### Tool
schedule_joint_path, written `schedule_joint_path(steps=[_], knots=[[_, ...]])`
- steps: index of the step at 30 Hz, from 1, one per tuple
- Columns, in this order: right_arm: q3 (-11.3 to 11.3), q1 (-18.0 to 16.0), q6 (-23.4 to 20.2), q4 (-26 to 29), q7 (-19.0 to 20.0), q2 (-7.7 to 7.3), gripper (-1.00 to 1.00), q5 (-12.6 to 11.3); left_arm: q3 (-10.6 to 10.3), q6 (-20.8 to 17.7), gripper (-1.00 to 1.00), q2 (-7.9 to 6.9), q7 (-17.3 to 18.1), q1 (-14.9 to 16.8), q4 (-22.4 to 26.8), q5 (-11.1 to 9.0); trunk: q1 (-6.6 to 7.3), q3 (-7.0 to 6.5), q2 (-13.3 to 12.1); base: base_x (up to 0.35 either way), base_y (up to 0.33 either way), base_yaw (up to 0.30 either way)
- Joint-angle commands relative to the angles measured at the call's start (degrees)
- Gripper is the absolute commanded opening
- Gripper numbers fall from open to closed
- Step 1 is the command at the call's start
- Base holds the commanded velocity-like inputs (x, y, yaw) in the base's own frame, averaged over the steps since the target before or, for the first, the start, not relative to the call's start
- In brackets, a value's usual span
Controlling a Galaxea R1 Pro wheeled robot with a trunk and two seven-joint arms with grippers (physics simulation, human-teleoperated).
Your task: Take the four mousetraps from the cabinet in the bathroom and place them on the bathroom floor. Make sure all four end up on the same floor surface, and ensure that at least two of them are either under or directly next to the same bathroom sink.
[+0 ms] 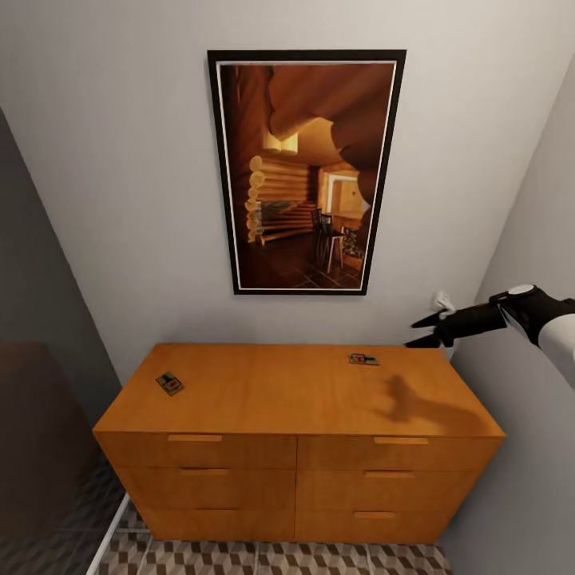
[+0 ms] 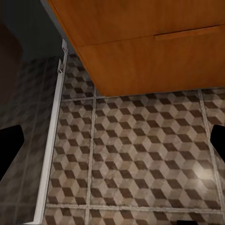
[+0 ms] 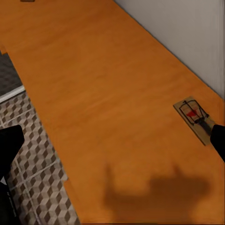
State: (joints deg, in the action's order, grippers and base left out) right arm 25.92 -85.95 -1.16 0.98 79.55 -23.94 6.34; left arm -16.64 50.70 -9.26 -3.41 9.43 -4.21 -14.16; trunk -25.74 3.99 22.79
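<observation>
**Two mousetraps on the cabinet top, right gripper hanging open above it**

The bathroom floor (image 1: pixel 263 557) runs along the bottom of the head view, its tiles printed with brown, beige and white cubes between pale grout lines. On it stands the cabinet (image 1: pixel 295 479), a low orange-brown chest with bar-handled drawers, its back against a pale wall.

Two mousetraps lie flat on the cabinet's top. The left mousetrap (image 1: pixel 169 383) sits near the top's left edge, about midway between front and back and turned at an angle to the edges. The right mousetrap (image 1: pixel 363 359) lies close to the back edge, towards the right rear corner; in the right wrist view (image 3: pixel 196 120) its tan board, dark wire and red spot are plain. No writing or brand can be read on either.

The right gripper (image 1: pixel 425 331) hangs above the cabinet's right rear corner, just to the right of that trap, with its dark fingers spread apart and nothing between them. Its shadow (image 1: pixel 415 406) falls on the top nearer the front edge.

The left gripper (image 2: pixel 112 140) points down at the tiles in front of the cabinet's drawers; its fingertips sit wide apart, holding nothing.

A dark-framed picture (image 1: pixel 305 172) of a log-cabin interior hangs on the wall above the cabinet.
</observation>
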Motion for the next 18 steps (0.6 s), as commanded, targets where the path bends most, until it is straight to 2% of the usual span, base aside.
schedule_joint_path(steps=[1,7,14,18], knots=[[-0.5,0.0,0.0,0.1,0.2,-0.52,1.0,0.6,-0.5,0.3,1.0,0.03,-0.3,0.1,-0.2,-0.1,-0.04,0.13,0.1,0.0,0.0,0.0],[-0.5,0.0,1.5,0.1,0.2,-1.58,1.0,0.6,-0.5,0.3,1.0,0.03,-0.4,0.1,-0.2,-0.1,-0.04,0.13,0.1,0.0,0.0,0.0],[-0.5,0.0,1.9,0.1,0.1,-1.78,1.0,0.5,-0.5,0.3,1.0,0.03,-0.4,0.1,-0.2,-0.1,-0.04,0.13,0.1,0.001,0.0,0.0],[-0.4,0.0,1.9,0.1,0.1,-1.74,1.0,0.5,-0.5,0.3,1.0,0.03,-0.4,0.1,-0.2,-0.1,-0.04,0.13,0.1,0.128,0.0,0.0]])
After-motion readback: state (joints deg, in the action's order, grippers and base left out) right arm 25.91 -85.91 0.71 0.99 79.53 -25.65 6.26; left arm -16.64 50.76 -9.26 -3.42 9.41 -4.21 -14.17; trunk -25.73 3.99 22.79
